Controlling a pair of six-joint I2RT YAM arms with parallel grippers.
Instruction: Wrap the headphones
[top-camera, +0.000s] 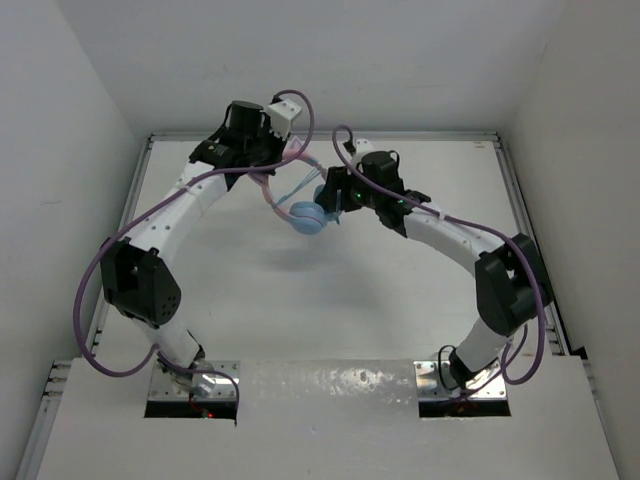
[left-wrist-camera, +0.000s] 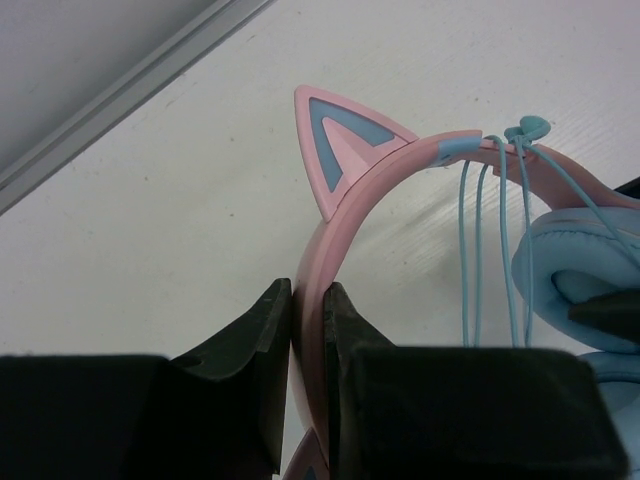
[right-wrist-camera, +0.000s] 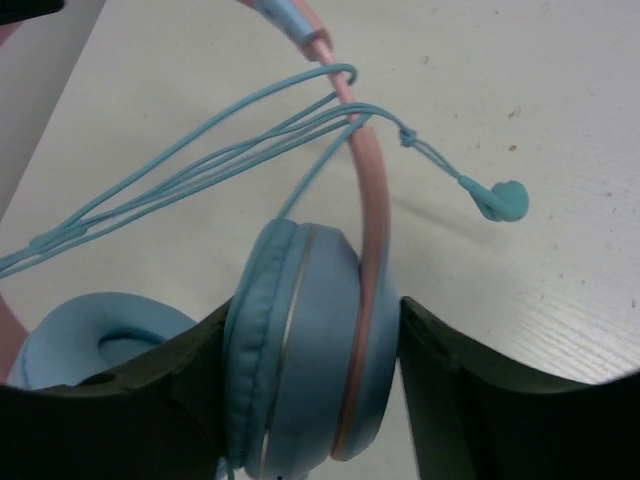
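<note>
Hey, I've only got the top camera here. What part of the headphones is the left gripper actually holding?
Observer: The left gripper is shut on the pink headband of the headphones, just below a cat ear.
Operator: And where's the cord right now?
Observer: Several strands of the cord pass over the headband, and its plug sticks out loose beyond it.
</note>
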